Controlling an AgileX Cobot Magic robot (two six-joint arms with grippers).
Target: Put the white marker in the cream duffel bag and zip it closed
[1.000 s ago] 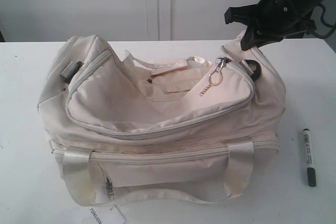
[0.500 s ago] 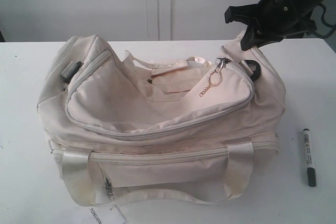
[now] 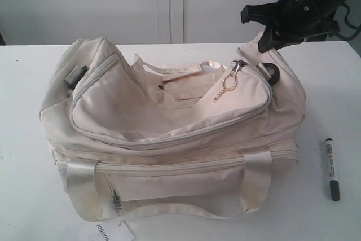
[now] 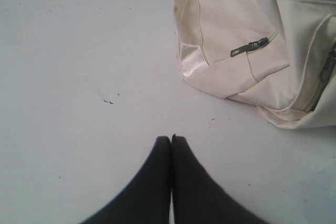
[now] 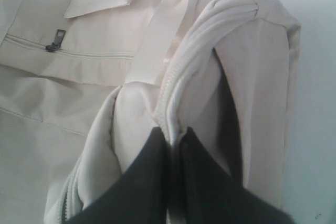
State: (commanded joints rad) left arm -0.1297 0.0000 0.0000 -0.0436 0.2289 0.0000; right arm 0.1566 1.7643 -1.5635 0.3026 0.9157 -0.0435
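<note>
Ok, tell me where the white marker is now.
In the exterior view the white marker lies on the white table, right of the cream duffel bag and apart from it.

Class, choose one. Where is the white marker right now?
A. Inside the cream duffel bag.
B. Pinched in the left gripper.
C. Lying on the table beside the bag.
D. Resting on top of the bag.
C: the white marker lies flat on the table, apart from the cream duffel bag, to its right in the exterior view.
</note>
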